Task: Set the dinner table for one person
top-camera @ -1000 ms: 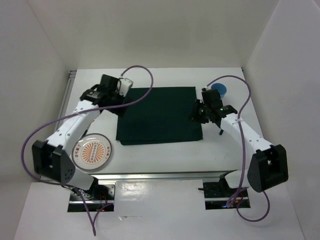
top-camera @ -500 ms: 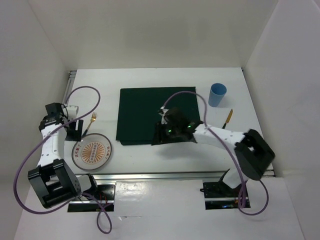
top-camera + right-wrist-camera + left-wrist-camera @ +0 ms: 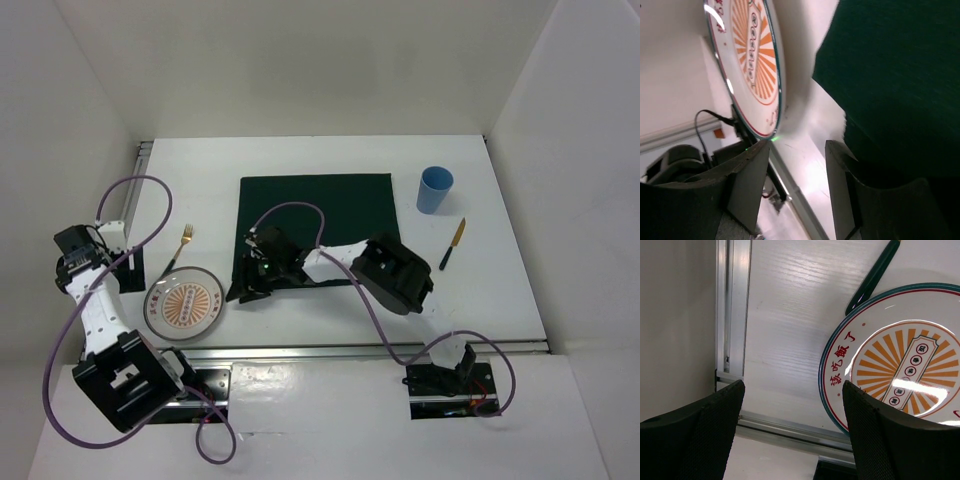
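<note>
- Over the last second both arms have left the far corners of the green cloth (image 3: 320, 215). The right arm has swept across its near edge, and the left has drawn back toward the left rail (image 3: 732, 305).
- The right fingers (image 3: 742, 190) now sit low at the cloth's near-left corner, just beside the plate (image 3: 183, 303). They are spread apart with nothing between them.
- The left fingers (image 3: 695, 440) hang apart and empty over bare table (image 3: 300, 160) beside the plate's left rim, with the fork (image 3: 180, 245) just beyond.
- The cloth appears laid, so the step in hand is probably bringing the plate onto it.
- The table, a wide white top, spans the whole workspace and carries everything.
- A blue cup (image 3: 435, 190) stands off the cloth's far-right corner. A knife (image 3: 453, 243) lies to its right, well apart from the plate.
- The fork's handle nearly touches the plate rim, so a careless lift could knock it.
- The right arm's purple cable loops over the cloth and could drag its corner.
</note>
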{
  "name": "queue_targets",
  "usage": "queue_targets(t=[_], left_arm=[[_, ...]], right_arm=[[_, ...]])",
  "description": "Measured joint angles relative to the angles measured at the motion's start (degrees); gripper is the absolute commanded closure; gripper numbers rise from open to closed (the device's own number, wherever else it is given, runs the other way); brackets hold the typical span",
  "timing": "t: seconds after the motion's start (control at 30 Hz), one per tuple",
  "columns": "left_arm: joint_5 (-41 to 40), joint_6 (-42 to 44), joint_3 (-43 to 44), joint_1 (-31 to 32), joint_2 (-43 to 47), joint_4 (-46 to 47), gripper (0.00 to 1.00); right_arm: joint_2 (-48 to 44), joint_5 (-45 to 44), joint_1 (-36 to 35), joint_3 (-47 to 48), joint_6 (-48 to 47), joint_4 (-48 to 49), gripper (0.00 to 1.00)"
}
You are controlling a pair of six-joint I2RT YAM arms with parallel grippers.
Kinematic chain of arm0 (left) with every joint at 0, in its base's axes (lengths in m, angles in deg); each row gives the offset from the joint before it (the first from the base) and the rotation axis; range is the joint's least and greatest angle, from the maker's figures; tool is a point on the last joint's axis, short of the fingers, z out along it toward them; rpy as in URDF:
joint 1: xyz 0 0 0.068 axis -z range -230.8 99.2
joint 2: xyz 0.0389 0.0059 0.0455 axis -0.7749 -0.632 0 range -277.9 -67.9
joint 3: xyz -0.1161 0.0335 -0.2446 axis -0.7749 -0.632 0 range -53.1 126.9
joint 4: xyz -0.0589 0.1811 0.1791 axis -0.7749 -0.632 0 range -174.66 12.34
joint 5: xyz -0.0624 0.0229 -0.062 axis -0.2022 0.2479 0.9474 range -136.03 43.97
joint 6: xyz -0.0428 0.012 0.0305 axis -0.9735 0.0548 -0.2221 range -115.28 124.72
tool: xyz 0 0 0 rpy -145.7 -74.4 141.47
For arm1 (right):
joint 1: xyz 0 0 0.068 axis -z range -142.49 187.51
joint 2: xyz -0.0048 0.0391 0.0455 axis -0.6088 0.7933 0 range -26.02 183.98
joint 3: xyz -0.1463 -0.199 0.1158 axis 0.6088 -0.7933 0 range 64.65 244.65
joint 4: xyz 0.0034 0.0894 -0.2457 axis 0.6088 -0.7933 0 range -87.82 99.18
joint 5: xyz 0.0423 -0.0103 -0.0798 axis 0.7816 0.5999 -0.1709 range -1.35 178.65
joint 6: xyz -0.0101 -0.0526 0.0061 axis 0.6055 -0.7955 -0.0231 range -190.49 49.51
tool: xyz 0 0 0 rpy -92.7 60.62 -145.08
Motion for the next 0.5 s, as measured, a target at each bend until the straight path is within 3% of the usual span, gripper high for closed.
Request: queue_targets(t=[0.33,0.43,0.47,0.5], left_arm=[[2.54,0.33,-0.24,-0.85,-0.02,0.07,0.15],[2.84,0.33,-0.24,-0.85,-0.33,0.02,0.15],[2.86,0.33,-0.24,-0.85,-0.35,0.00,0.15],[2.95,0.33,-0.24,-0.85,-0.35,0.02,0.15]], right_arm=[[8.52,1.99,-2.25,11.32,4.81,0.94,0.46],[9.53,1.86,-2.71,11.93,6.01,1.09,0.74],[9.99,1.84,-2.73,11.96,6.45,1.11,0.93],[10.36,1.73,-2.78,12.00,6.64,1.05,1.00]])
